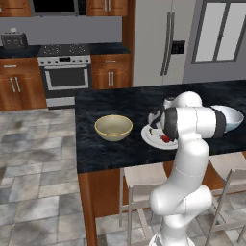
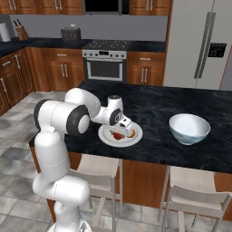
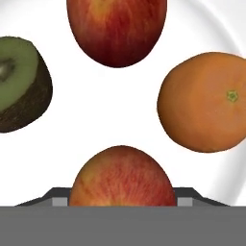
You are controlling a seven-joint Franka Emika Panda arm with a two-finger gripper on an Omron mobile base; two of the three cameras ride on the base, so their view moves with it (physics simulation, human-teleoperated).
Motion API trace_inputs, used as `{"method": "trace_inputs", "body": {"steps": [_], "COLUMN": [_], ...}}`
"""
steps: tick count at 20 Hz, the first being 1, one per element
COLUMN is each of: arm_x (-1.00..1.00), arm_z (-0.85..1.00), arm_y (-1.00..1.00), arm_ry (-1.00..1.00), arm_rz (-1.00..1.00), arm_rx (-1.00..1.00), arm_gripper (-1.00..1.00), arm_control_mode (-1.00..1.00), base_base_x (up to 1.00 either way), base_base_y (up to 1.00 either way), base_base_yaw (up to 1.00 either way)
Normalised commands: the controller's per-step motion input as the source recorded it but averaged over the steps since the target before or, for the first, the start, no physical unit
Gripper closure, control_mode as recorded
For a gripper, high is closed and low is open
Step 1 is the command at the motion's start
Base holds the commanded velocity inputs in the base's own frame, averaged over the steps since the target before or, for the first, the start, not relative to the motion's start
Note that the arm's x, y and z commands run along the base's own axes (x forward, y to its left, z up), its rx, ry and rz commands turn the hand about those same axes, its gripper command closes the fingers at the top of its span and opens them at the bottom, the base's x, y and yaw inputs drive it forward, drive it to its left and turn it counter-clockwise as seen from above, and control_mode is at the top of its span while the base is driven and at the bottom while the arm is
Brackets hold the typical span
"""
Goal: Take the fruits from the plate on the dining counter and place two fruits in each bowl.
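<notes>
Four fruits lay on the white plate (image 3: 120, 110): two red apples, one orange and one halved kiwi. In the hand view the near apple (image 3: 122, 178) sat between the two dark finger tips of the claw (image 3: 122, 194), with the far apple (image 3: 116, 30) opposite, the orange (image 3: 204, 102) on one side and the kiwi (image 3: 21, 82) on the other, none touching another. The fingers stood on either side of the near apple, but whether they pressed on it could not be told. Two bowls stood on the bench (image 2: 154, 106): a tan-yellow bowl (image 1: 113, 127) beside the plate, and a white bowl (image 2: 189, 128) with a bluish outside on the plate's other side; both were apart from the plate, and no fruit showed in the white one. In the base views the arm's wrist covered much of the plate and its upper link hid part of the white bowl. The bench top was black speckled stone on reddish-brown wood, with pale stools (image 2: 97, 165) tucked under its near edge. Behind stood a steel oven (image 1: 65, 72), wooden cabinets and a grey fridge (image 2: 201, 43).
</notes>
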Motion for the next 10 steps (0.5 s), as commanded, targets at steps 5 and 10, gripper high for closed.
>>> {"method": "trace_inputs", "body": {"steps": [5,10], "arm_x": [-0.21,-0.11], "arm_z": [0.18,0.37], "arm_y": [0.13,0.27], "arm_ry": [0.1,-0.01], "arm_rz": [-0.02,0.0], "arm_rx": [0.0,-0.01], "arm_gripper": [1.0,1.0], "arm_control_mode": [-1.0,-1.0], "base_base_x": [0.0,0.0], "base_base_y": [0.0,0.0], "base_base_yaw": [0.0,0.0]}}
